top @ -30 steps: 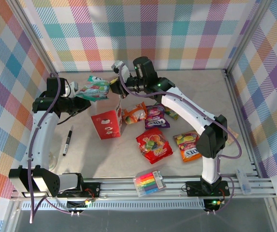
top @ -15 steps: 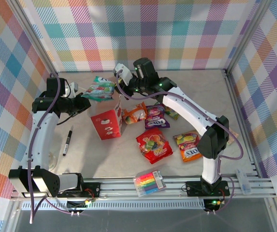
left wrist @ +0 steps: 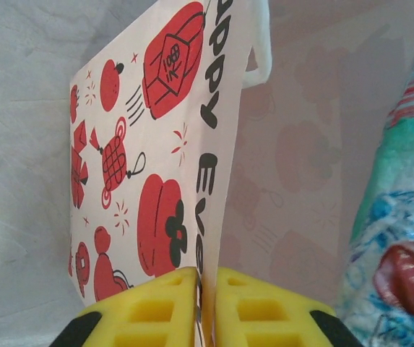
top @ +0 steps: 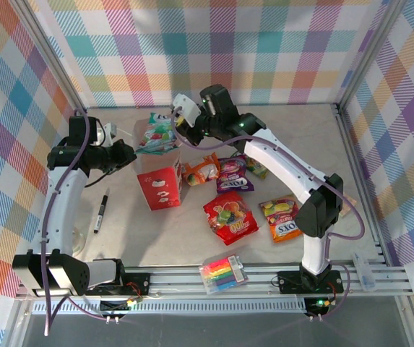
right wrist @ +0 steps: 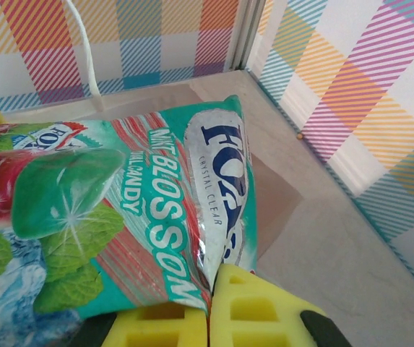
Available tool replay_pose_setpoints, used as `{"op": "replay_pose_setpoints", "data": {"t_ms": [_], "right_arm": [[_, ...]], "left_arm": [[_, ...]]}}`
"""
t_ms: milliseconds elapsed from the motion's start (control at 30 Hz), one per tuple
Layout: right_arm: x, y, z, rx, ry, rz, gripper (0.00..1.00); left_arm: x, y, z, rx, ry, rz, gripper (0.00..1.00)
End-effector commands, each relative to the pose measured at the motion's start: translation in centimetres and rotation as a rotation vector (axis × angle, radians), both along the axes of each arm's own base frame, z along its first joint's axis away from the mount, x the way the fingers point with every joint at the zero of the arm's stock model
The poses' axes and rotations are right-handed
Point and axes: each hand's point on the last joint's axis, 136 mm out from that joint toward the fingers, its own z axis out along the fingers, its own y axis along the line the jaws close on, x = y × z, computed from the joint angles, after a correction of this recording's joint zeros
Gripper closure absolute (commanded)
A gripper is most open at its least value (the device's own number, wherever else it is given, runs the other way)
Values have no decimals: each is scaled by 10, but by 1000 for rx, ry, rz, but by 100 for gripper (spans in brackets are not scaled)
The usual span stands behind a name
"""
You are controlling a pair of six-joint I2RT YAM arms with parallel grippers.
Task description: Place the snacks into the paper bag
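Teal pouch [right wrist: 120,210] pinched in right gripper [right wrist: 210,280], left gripper [left wrist: 207,278] clamping the paper bag [left wrist: 149,144].

On teal pouch [right wrist: 141,210] in R gripper [right wrist: 210,278]: "FOX", "CRYSTAL CLEAR", "MINT BLOSSOM", "CANDY"; on bag [left wrist: 149,144] just above L gripper [left wrist: 207,282]: "appy Eve", partly cut off; on red-orange pouch [top: 282,219], well away fr. both: "OXS".

Six snacks [top: 230,217], one paper bag [top: 160,186], pen [top: 100,211], marker pack [top: 223,273]

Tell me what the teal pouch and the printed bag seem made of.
The teal pouch: probably thin plastic film, glossy; it shows highlights and soft wrinkles. The paper bag: looks like matte paper, flat, with a crisp edge and no glare.
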Motion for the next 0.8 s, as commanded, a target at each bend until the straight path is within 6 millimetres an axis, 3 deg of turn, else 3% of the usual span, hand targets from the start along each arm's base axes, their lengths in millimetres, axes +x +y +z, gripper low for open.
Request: {"op": "replay_pose_setpoints", "data": {"t_ms": [0, 200, 400, 767], "right_arm": [[4, -1, 32, 46, -80, 2, 100], [-1, 2, 34, 39, -94, 40, 100], [7, -2, 30, -31, -158, 29, 100], [10, -5, 18, -157, -266, 59, 100]], "left_arm": [[-7, -1, 15, -22, -26, -6, 85], [-7, -2, 17, -30, -30, -13, 80], [-8, -2, 23, -27, -43, -14, 69], [-6, -2, 16, -25, -26, -16, 75]]}}
